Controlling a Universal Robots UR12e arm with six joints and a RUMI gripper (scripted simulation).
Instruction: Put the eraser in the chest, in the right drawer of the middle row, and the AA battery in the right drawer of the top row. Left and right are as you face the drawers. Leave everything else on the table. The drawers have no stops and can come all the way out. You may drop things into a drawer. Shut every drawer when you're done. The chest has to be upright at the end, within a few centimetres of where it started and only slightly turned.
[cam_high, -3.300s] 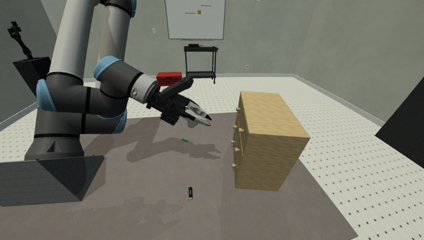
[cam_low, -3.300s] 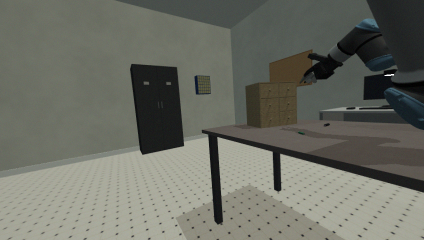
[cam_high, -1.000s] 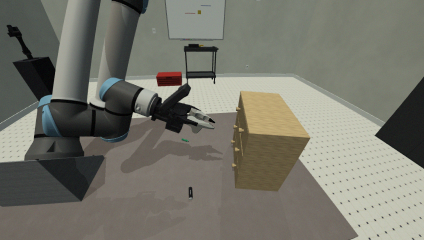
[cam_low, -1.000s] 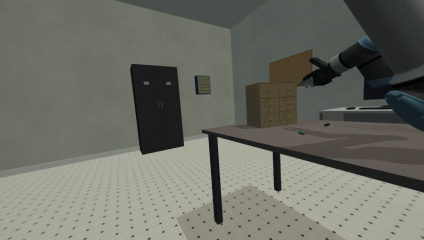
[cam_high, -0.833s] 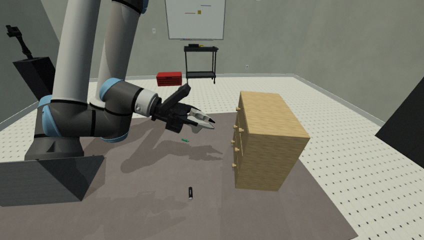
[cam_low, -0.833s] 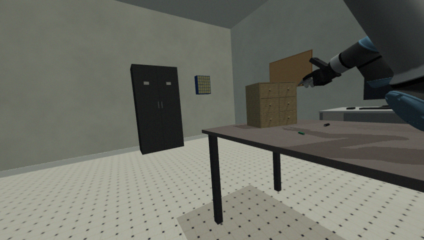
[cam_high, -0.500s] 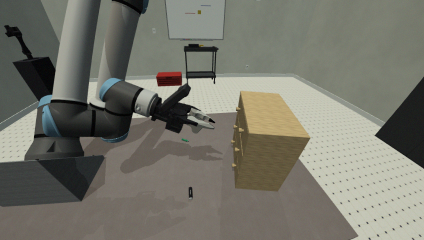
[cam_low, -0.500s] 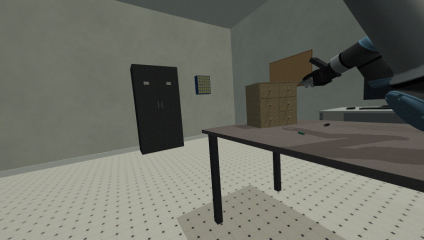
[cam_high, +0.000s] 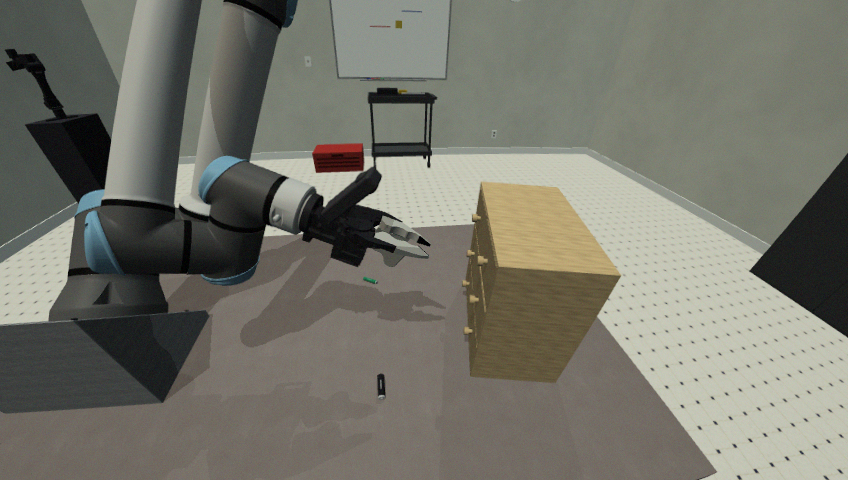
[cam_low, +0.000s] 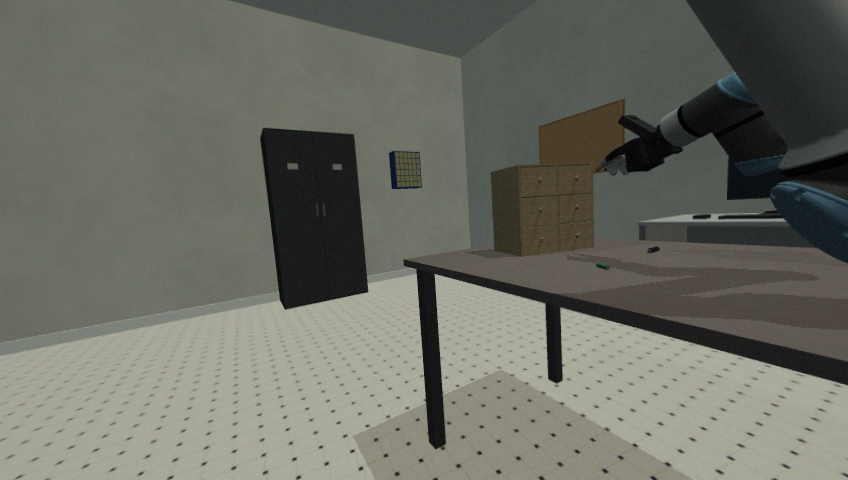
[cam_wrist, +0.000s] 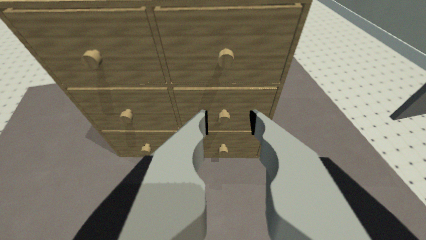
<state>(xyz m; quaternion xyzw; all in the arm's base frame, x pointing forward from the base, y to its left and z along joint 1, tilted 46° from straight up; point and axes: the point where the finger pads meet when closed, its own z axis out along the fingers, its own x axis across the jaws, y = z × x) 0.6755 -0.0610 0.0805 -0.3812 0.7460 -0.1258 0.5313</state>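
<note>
Six-drawer chest (cam_high: 550, 231) (cam_low: 541, 209) (cam_wrist: 160, 47) ahead | end effector (cam_high: 427, 248) (cam_low: 599, 170) (cam_wrist: 228, 112) near, empty, fingertips apart

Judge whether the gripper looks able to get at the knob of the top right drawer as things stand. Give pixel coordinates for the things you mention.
Probably yes: the gripper (cam_high: 427, 249) (cam_low: 599, 170) (cam_wrist: 228, 112) faces the chest (cam_high: 550, 231) (cam_low: 505, 208) (cam_wrist: 161, 45) with its fingers parted and nothing between them, and nothing visible stands before the knob (cam_high: 482, 260) (cam_low: 576, 177) (cam_wrist: 226, 56).

Layout: chest (cam_high: 535, 327) (cam_low: 505, 208) (cam_wrist: 160, 45) upright on table (cam_high: 285, 446) (cam_low: 630, 297) (cam_wrist: 40, 180), ahead of my pedestal (cam_high: 35, 368).
Two small items lie on the table between us: first item (cam_high: 370, 280) (cam_low: 602, 266) left, second item (cam_high: 381, 386) (cam_low: 653, 249) to its right, both apart from chest.
</note>
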